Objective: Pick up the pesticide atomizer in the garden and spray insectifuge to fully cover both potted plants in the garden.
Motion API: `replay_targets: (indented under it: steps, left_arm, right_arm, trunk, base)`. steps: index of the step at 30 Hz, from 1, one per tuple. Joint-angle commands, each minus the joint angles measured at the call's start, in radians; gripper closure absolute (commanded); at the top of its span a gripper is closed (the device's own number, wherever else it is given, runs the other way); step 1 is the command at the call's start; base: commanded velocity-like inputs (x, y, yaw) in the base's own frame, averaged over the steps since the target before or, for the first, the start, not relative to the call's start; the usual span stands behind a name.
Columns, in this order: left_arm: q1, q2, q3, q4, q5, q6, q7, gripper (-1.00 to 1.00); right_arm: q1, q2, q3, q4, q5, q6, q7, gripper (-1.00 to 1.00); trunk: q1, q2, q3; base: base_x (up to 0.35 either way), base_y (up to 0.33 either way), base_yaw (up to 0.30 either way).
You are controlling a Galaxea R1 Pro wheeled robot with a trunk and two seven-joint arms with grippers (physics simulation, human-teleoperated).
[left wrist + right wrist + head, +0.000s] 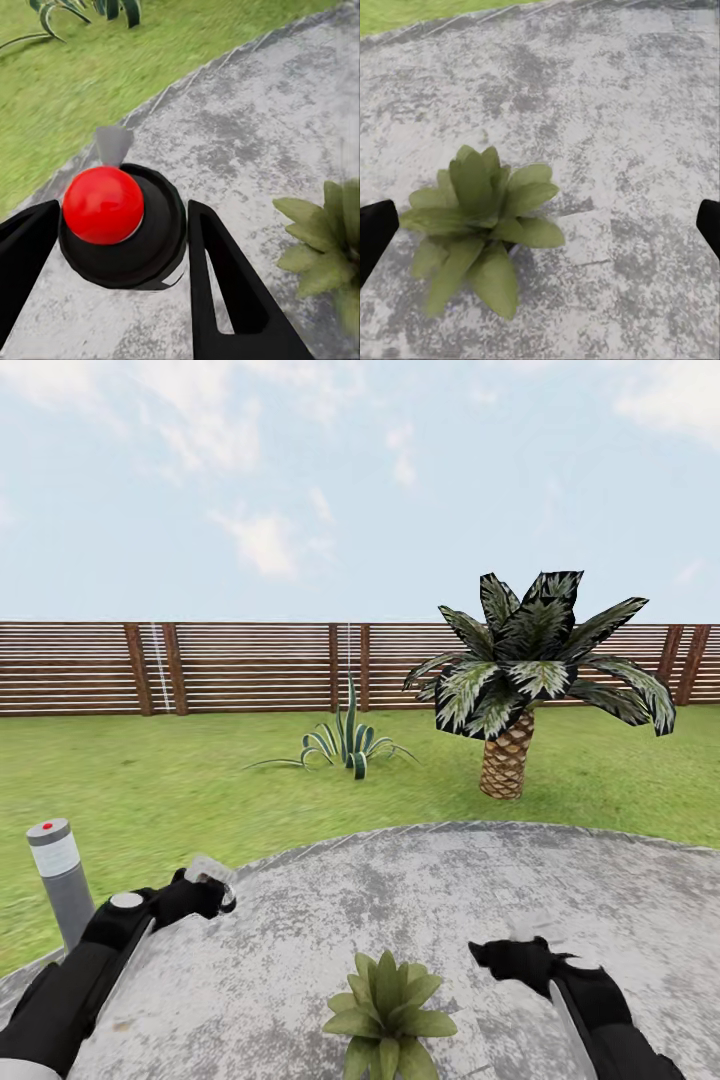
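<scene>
My left gripper [212,888] is shut on the pesticide atomizer [124,244], held over the left part of the stone patio. In the left wrist view the bottle shows from above as a dark round top with a red knob and a grey nozzle, between the two black fingers [217,285]. One potted plant [387,1012], a low rosette of pointed green leaves, stands on the patio near the front between my arms, also in the left wrist view as the potted plant [322,244]. My right gripper [500,952] hangs open just right of it, its fingers wide either side of the plant [480,217].
A round grey stone patio [560,900] lies on green lawn. A grey bollard lamp [60,880] stands at the left beside my left arm. Farther back are a striped agave [345,745], a palm [515,690] and a brown slatted fence [240,665].
</scene>
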Motion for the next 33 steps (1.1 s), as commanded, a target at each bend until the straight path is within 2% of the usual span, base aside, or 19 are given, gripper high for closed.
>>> replay_targets:
  steps: [1,4,6,9,10,11,14,16,17,18,20,23,24,29,31,33]
  left_arm:
    - [-0.020,0.020,-0.002,-0.002,-0.043,0.001,-0.105,1.00]
    - [-0.064,0.062,-0.005,-0.001,-0.129,-0.002,-0.366,1.00]
    - [-0.090,0.073,-0.005,0.000,-0.185,-0.004,-0.480,1.00]
    - [-0.123,0.076,-0.007,0.002,-0.279,-0.009,-0.604,1.00]
    - [-0.127,0.076,-0.008,0.002,-0.309,-0.012,-0.646,1.00]
    - [-0.133,0.075,-0.008,0.001,-0.361,-0.035,-0.737,1.00]
    - [-0.136,0.075,-0.010,0.003,-0.433,-0.083,-0.864,1.00]
    - [-0.136,0.075,-0.010,0.003,-0.490,-0.103,-0.940,1.00]
    - [-0.136,0.075,-0.011,0.004,-0.521,-0.109,-0.975,1.00]
    - [-0.136,0.075,-0.011,0.004,-0.553,-0.113,-1.006,1.00]
    - [-0.136,0.074,-0.013,0.004,-0.604,-0.124,-1.043,1.00]
    - [-0.136,0.062,-0.027,0.005,-0.636,-0.135,-1.064,1.00]
    - [-0.136,0.057,-0.036,0.006,-0.641,-0.136,-1.068,1.00]
    - [-0.136,0.051,-0.136,0.017,-0.645,-0.138,-1.076,1.00]
    - [-0.136,0.050,-0.156,0.033,-0.646,-0.138,-1.077,1.00]
    - [-0.136,0.037,-0.165,0.044,-0.647,-0.139,-1.077,1.00]
  right_arm:
    - [-0.047,-0.001,0.015,0.000,0.009,0.005,0.066,-1.00]
    - [-0.176,-0.001,0.036,0.003,0.011,0.011,0.193,-1.00]
    - [-0.243,-0.001,0.041,0.012,0.012,0.025,0.258,-1.00]
    - [-0.326,-0.001,0.045,0.023,0.013,0.058,0.384,-1.00]
    - [-0.346,-0.001,0.046,0.026,0.013,0.064,0.430,-1.00]
    - [-0.369,-0.001,0.047,0.032,0.014,0.070,0.515,-1.00]
    - [-0.381,0.000,0.057,0.035,0.015,0.073,0.581,-1.00]
    - [-0.383,0.000,0.093,0.035,0.015,0.074,0.613,-1.00]
    - [-0.384,0.000,0.124,0.035,0.015,0.075,0.633,1.00]
    - [-0.385,0.001,0.159,0.036,0.014,0.075,0.654,1.00]
    - [-0.385,0.001,0.235,0.038,0.014,0.074,0.685,1.00]
    - [-0.385,0.005,0.309,0.040,0.013,0.073,0.702,1.00]
    - [-0.385,0.006,0.321,0.040,0.014,0.073,0.704,1.00]
    - [-0.385,0.012,0.408,0.035,0.014,0.072,0.707,1.00]
    - [-0.385,0.013,0.435,0.035,0.013,0.072,0.708,1.00]
    - [-0.385,0.014,0.448,0.033,0.014,0.072,0.708,1.00]
  trunk:
    - [0.000,-0.001,-0.002]
    - [0.000,-0.001,-0.002]
    - [0.000,-0.001,-0.002]
    - [0.000,-0.001,-0.002]
    - [0.000,-0.001,-0.002]
    - [0.000,-0.001,-0.002]
    - [0.000,-0.001,-0.002]
    - [0.000,-0.001,-0.002]
    - [0.000,-0.001,-0.002]
    - [0.000,-0.001,-0.002]
    - [0.000,-0.001,-0.002]
    - [0.000,-0.001,-0.002]
    - [0.000,-0.001,-0.002]
    - [0.000,-0.001,-0.002]
    - [0.000,-0.001,-0.002]
    - [0.000,-0.001,-0.002]
  base:
    - [0.000,0.000,0.000]
    - [0.000,0.000,0.000]
    - [0.000,0.000,0.000]
    - [0.000,0.000,0.000]
    - [0.000,0.000,0.000]
    - [0.000,0.000,0.000]
    - [0.000,0.000,0.000]
    - [0.000,0.000,0.000]
    - [0.000,0.000,0.000]
    - [0.000,0.000,0.000]
    - [0.000,0.000,0.000]
    - [0.000,0.000,0.000]
    - [0.000,0.000,0.000]
    - [0.000,0.000,0.000]
    - [0.000,0.000,0.000]
    - [0.000,0.000,0.000]
